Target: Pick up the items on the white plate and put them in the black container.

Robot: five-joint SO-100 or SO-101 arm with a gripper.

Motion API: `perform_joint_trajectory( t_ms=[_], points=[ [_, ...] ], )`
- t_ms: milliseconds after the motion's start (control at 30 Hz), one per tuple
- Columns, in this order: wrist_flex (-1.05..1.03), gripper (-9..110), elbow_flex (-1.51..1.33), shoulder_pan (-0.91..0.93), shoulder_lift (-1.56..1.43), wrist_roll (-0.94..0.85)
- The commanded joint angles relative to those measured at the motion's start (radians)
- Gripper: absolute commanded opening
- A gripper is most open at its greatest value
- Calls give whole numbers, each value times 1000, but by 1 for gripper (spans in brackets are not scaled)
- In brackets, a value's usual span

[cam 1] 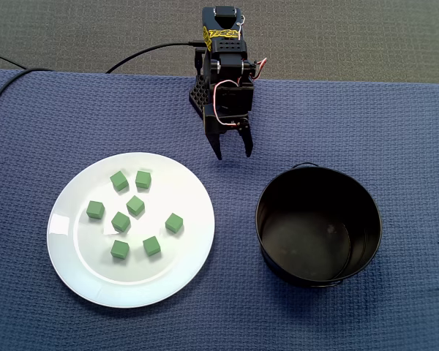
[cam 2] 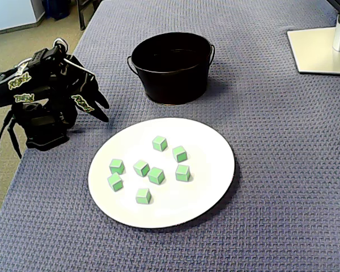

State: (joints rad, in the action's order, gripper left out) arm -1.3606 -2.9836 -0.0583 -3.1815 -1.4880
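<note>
Hanging folded low over its base, tips down toward the worktop (cam 1: pixel 395 131), the gripper (cam 1: pixel 234 154) is released, jaws apart with nothing between them; same in the other fixed view, gripper (cam 2: pixel 106 113) empty and clear of everything; reads as a parked pose with no pick begun.

White plate (cam 1: pixel 77 259) sits ahead of the gripper and off to picture-left in the top-down fixed view; black container (cam 1: pixel 267 238) sits ahead and off to picture-right; gripper aims roughly at the gap between them; neither touches it. Likely laid out this way so both fall inside one short swing.

Eight green cubes (cam 1: pixel 135 205) lie on the plate, all apart from each other, none stacked; in the angled fixed view, green cubes (cam 2: pixel 156 175) cluster mid-plate, the white plate (cam 2: pixel 212 187) rim bare around them. The spacing probably leaves room for a finger on each side of one cube.

Orientation: every cube rests flat on a face; no long axis, being cubes; each is turned a bit differently about the vertical, so wrist roll would probably need matching per cube. The nearest cubes to the gripper are the two at the plate's gripper-side edge.

Black container (cam 2: pixel 173 79) stands upright, mouth up, looks empty; round, so no long axis; approach from above should do.
</note>
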Motion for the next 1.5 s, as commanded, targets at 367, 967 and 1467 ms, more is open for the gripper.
perform_joint_trajectory(
  t_ms=[367,967,1467],
  points=[
    [-94,16,-12,64,3,137],
    [225,16,865,604,1063,225],
    [514,20,787,836,1269,-387]
  ],
)
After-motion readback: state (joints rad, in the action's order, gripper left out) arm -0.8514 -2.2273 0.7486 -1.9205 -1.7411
